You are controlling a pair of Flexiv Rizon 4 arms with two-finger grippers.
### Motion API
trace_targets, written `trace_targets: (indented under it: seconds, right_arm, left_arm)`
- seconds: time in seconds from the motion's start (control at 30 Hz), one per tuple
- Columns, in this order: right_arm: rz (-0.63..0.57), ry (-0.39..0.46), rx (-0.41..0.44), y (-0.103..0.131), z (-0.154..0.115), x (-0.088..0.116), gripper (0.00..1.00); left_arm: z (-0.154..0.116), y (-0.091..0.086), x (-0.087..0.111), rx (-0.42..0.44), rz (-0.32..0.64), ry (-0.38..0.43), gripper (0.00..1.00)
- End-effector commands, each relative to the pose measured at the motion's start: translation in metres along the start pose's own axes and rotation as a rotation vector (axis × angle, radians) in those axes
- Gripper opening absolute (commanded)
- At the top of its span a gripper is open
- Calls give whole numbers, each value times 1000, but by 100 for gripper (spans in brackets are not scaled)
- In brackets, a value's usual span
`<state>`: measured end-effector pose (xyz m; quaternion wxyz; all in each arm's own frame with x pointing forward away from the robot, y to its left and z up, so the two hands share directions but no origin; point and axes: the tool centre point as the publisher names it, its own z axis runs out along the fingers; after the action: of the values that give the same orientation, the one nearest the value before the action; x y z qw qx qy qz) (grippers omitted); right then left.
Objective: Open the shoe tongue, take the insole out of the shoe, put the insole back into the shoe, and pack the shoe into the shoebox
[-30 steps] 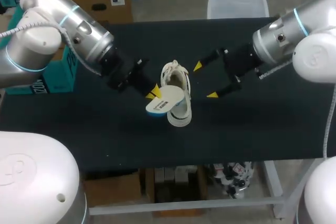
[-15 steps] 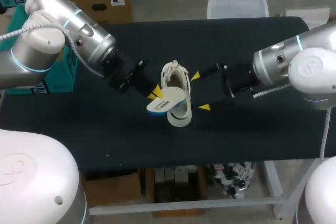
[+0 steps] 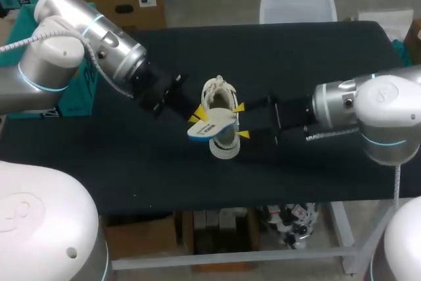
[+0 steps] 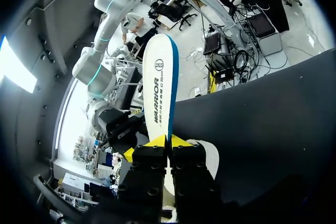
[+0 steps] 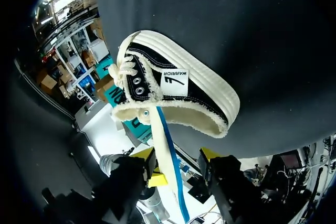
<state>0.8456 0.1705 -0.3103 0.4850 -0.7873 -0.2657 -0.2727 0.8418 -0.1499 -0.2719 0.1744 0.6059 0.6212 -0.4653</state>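
A black-and-white canvas shoe (image 3: 223, 100) stands mid-table, heel toward the front edge. A white insole with a blue edge (image 3: 212, 126) hangs tilted over its heel. My left gripper (image 3: 197, 115) is shut on the insole's end, the flat insole (image 4: 160, 85) sticking out past its fingertips (image 4: 167, 141). My right gripper (image 3: 241, 121) comes in from the right, its yellow tips either side of the insole. In the right wrist view the insole (image 5: 167, 148) runs between the open fingers (image 5: 180, 162), close to one and clear of the other, reaching the shoe's (image 5: 176, 85) opening.
The black table (image 3: 316, 70) has bare cloth left and right of the shoe and along the front. A pale translucent box (image 3: 297, 3) stands just past the far edge.
My right arm has moved left to the shoe, and its fingers have come closer together around the insole. The left gripper kept the insole and shifted only slightly.
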Motion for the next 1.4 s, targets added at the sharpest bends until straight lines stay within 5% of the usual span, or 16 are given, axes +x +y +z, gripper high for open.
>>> trace_targets:
  seconds: [0.03, 0.3, 0.53, 0.77, 0.83, 0.9, 0.93, 1.17, 1.2, 1.27, 1.37, 1.4]
  right_arm:
    - [-15, 31, 64, -2, 0, 1, 49]
    - [-22, 44, 87, -8, 6, 2, 44]
    - [-21, 49, 117, -7, 13, -1, 30]
    - [-36, 59, 146, -10, 18, -1, 30]
    - [-41, 61, 146, -12, 19, -1, 24]
    - [-44, 63, 144, -13, 19, 0, 3]
    - [-46, 65, 145, -13, 20, 1, 0]
    - [-53, 65, 153, -15, 20, 1, 0]
    - [-56, 66, 156, -16, 20, 1, 0]
    - [-58, 70, 163, -17, 20, 1, 0]
    - [-64, 77, 174, -17, 20, 1, 0]
    - [-66, 81, 179, -17, 20, 1, 0]
  left_arm:
    - [2, 2, 1, 1, 1, -14, 0]
    - [4, 5, 1, 0, -7, -50, 0]
    - [5, 5, -1, -7, -12, -77, 0]
    - [8, 4, 4, -4, -29, -81, 0]
    - [8, 4, 5, -2, -36, -83, 0]
    - [9, 3, 7, 2, -41, -85, 0]
    - [10, 3, 7, 5, -44, -86, 0]
    - [7, -4, 7, -17, -27, -76, 0]
    - [5, -5, 7, -31, -24, -75, 6]
    - [3, -7, 10, -60, -20, -73, 64]
    - [2, -4, 16, -90, -30, -71, 91]
    - [2, -2, 18, -93, -42, -75, 89]
